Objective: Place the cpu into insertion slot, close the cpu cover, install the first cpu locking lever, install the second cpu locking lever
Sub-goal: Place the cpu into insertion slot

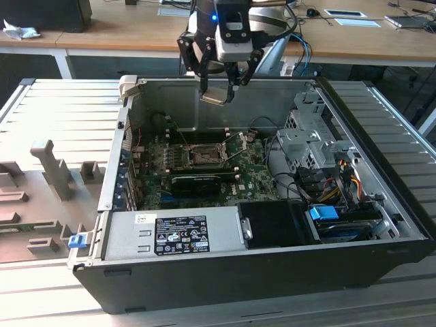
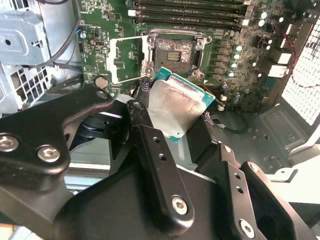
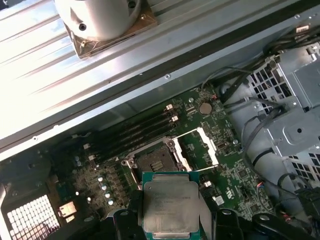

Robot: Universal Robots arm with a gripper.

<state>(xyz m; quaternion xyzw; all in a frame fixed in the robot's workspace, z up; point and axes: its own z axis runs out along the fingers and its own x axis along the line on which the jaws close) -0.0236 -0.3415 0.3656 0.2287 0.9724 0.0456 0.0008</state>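
My gripper (image 1: 218,94) hangs over the open computer case, inside its rear wall, and is shut on the cpu (image 1: 216,97). In both wrist views the cpu (image 2: 179,106) (image 3: 170,206) is a flat grey square with a green rim, pinched at two opposite edges by the black fingers (image 2: 150,150). Below it on the green motherboard, the insertion slot (image 1: 204,155) (image 2: 174,51) (image 3: 152,162) lies bare. The cpu cover (image 2: 126,59) (image 3: 201,146), a thin silver frame, stands swung open beside the slot. The cpu is well above the slot and touches nothing else.
A long black card (image 1: 197,181) lies just in front of the slot. Memory slots (image 3: 134,132) run along one side of it. A grey power supply (image 1: 174,233), a metal drive cage (image 1: 306,139) and coloured cables (image 1: 334,184) also sit inside the case. Grey fixtures (image 1: 41,191) stand at the exterior view's left.
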